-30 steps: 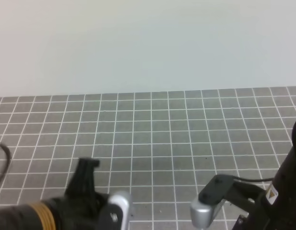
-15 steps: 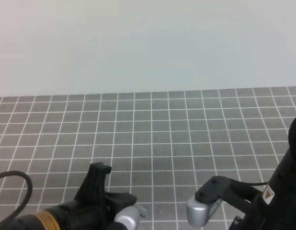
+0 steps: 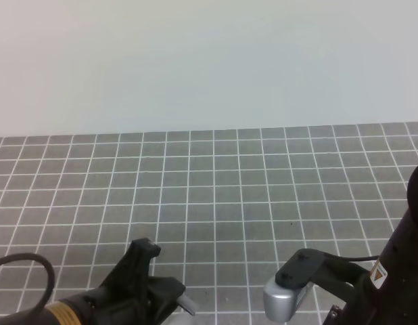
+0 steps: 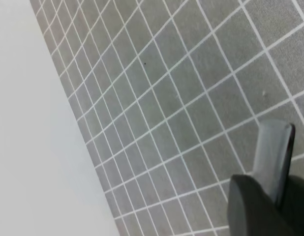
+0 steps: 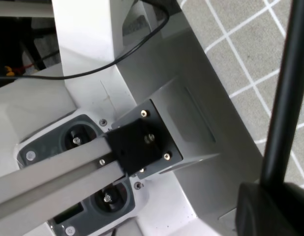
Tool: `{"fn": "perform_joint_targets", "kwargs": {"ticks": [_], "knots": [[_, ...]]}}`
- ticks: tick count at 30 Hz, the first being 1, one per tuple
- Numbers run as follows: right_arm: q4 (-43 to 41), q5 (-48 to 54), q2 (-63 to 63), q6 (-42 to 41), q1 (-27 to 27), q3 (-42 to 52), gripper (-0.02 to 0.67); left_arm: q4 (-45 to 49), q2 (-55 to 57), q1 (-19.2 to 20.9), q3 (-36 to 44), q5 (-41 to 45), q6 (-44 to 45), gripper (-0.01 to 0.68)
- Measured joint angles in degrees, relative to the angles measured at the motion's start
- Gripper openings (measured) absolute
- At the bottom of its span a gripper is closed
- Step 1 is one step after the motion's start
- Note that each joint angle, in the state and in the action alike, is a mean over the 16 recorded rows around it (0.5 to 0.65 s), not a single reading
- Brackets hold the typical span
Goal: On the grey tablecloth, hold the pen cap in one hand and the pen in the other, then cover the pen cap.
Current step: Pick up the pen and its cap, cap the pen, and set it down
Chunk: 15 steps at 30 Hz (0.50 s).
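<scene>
The pen is not yet capped, because the small dark pen cap shows apart from it in the left wrist view. The slim straight black pen (image 5: 286, 83) is in hand: in the right wrist view it rises from the dark right gripper (image 5: 270, 196), whose jaws seem pressed onto its lower end, out past the near edge of the grey grid-lined tablecloth (image 3: 263, 189). Its far end runs out of that picture.

The left gripper (image 3: 180, 302) hangs low over the near left of the cloth. Its wrist view shows the dark fingers pinching the shiny grey-black pen cap. Capping is still to be done.

Against 1 second earlier, the left arm has swung right and rolled over: its silver camera housing has dropped from view. The right arm has barely shifted.
</scene>
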Motion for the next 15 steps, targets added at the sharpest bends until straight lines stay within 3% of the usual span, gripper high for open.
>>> {"fn": "perform_joint_targets", "kwargs": {"ticks": [15], "knots": [[0.00, 0.00, 1.22, -0.36, 0.00, 0.00, 0.066, 0.20, 0.00, -5.63, 0.09, 0.48, 0.47, 0.082]]}}
